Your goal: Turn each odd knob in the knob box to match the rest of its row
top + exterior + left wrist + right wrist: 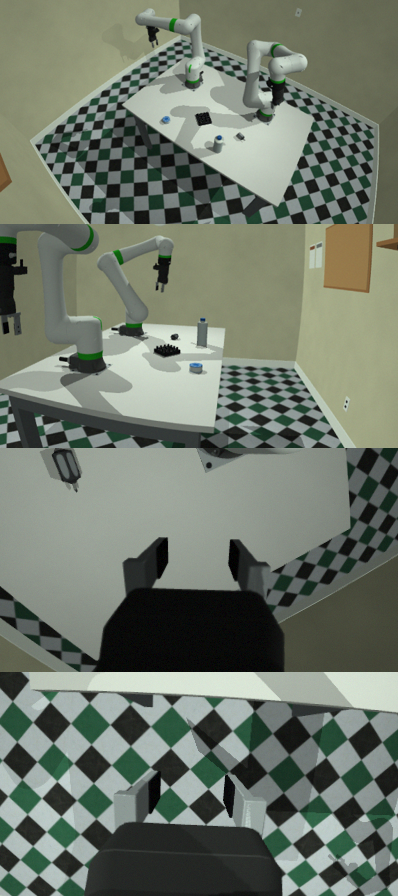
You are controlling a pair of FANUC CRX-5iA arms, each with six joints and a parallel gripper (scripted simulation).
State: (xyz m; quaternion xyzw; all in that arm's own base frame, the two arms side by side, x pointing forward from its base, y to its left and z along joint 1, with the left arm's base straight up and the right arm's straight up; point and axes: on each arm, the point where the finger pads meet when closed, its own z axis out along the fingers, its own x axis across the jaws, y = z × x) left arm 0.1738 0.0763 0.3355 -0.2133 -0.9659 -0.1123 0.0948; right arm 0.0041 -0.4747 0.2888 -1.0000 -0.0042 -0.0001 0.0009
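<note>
The black knob box [203, 118] [167, 350] sits on the white table [257, 167] [163, 405], between the two arm bases and nearer the long free edge. Several black knobs stand up from it. Their marks and row letters are too small to read, and neither wrist view shows the box. My left gripper [159, 290] [198, 551] is open and empty, high above the table and away from the box; its fingertips are hard to see in the top view. My right gripper [155, 45] [12, 332] [192, 786] is open and empty, out beyond the table edge over the floor.
A bottle with a blue cap [218, 144] [202, 333] stands near the free edge. A small dark grey object [240, 136] [174, 337] [66, 465] lies between bottle and left arm base. A round blue-topped object [166, 120] [195, 367] lies on the box's other side.
</note>
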